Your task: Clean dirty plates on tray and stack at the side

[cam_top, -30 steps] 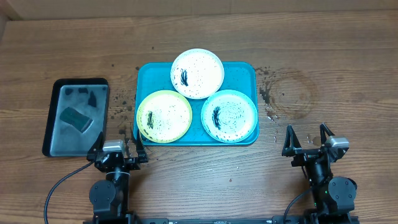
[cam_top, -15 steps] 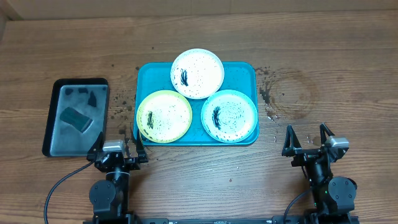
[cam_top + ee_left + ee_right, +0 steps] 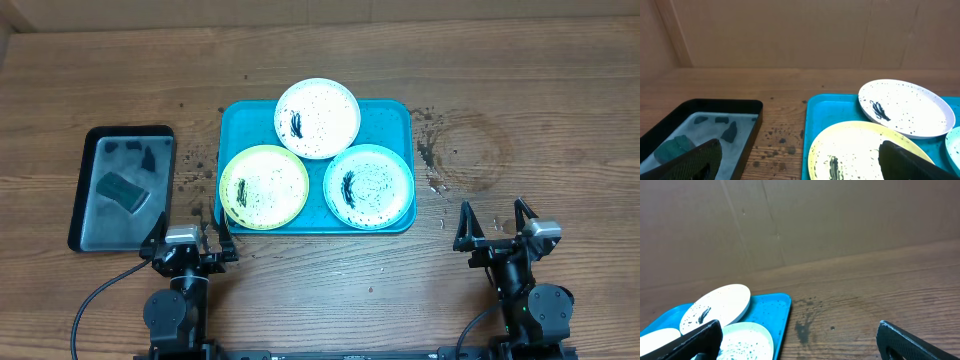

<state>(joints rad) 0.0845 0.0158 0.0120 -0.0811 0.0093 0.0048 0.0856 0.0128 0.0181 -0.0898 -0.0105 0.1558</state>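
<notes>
My left end effector (image 3: pixel 190 230) hovers well above the near edge of the brown wooden table (image 3: pixel 550 90), fingers spread wide with nothing between them. My right end effector (image 3: pixel 492 218) is the same: parted and empty.

From the left one, the round yellow-green shallow plate (image 3: pixel 264 187) lies close at 1 o'clock. From the right one, the round light blue shallow plate (image 3: pixel 368 186) lies at about 10 o'clock, a little farther off. Both rest in the near half of the large turquoise rectangular plastic tray (image 3: pixel 390 112), side by side and just apart. The round white shallow plate (image 3: pixel 317 118) sits at the tray's 12 o'clock, overhanging the far rim. Its near edge meets the other two, though I cannot tell whether it rests on them.

At 11 o'clock from my left end effector is a smaller black-rimmed grey tray (image 3: pixel 125 129) holding a dark green block (image 3: pixel 120 189), possibly a sponge, and a few dark scraps. Dark specks (image 3: pixel 430 150) dot the table at the turquoise tray's 3 o'clock side.

As I judge it, the task has not begun. Every plate carries black specks and a dark smear, none has left the tray, and no stack stands at the side. All three wipes and the stacking remain to be done.
</notes>
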